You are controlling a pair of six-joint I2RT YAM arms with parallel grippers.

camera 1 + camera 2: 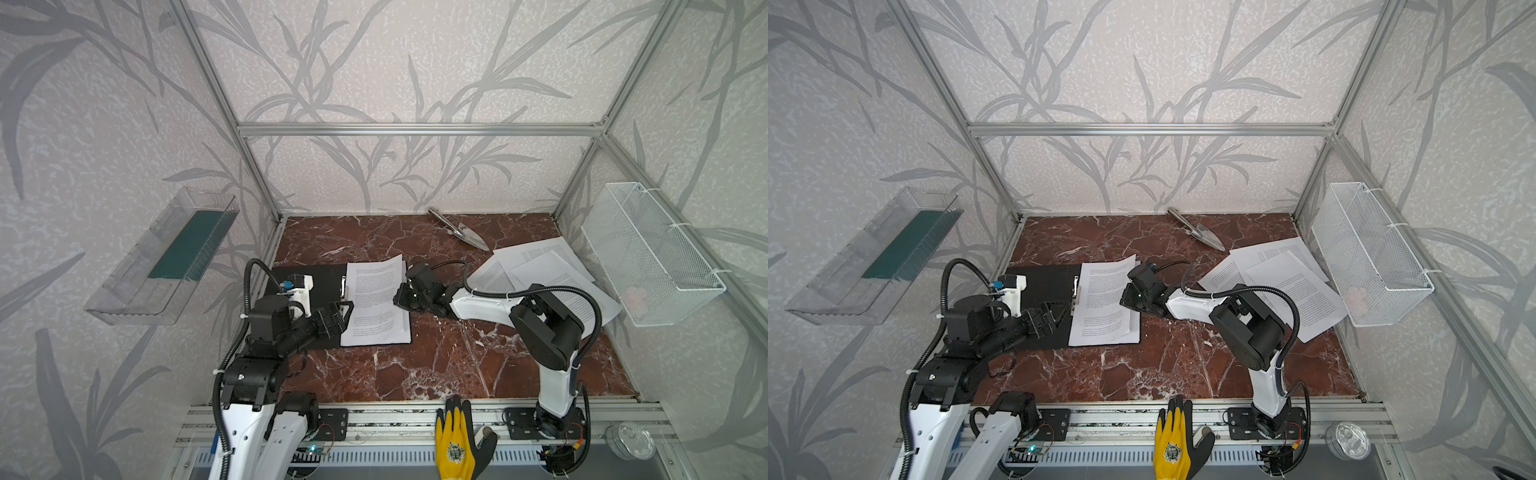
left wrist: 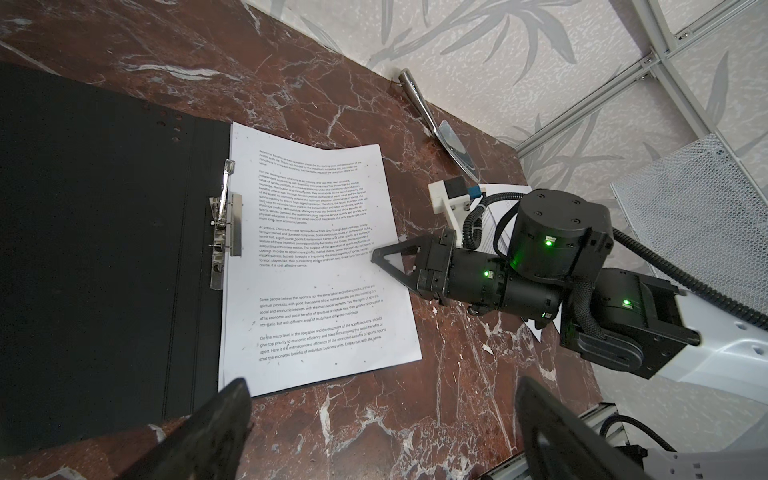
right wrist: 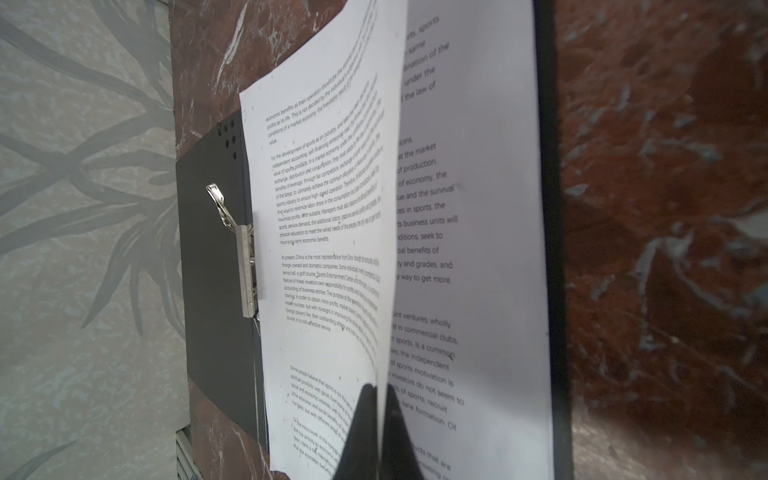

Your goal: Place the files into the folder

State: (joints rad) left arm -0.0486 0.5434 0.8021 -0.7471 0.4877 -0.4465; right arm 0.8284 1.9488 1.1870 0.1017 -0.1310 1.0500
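The top sheet (image 1: 374,291) on the folder (image 1: 328,278) is pinched at its three o'clock edge by the right gripper (image 3: 377,390), with the left gripper (image 1: 338,316) spread at eight o'clock.

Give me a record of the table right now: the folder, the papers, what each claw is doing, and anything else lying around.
folder: open flat on the table, left side; metal clip by its spine
filed papers: lying on its right half
top sheet: one edge lifted off them
loose papers: fanned at the far right, beside the wire basket
right claw: shut on the top sheet's edge
left claw: open, empty, above the folder's near edge
other: trowel by the back wall, yellow glove on front rail
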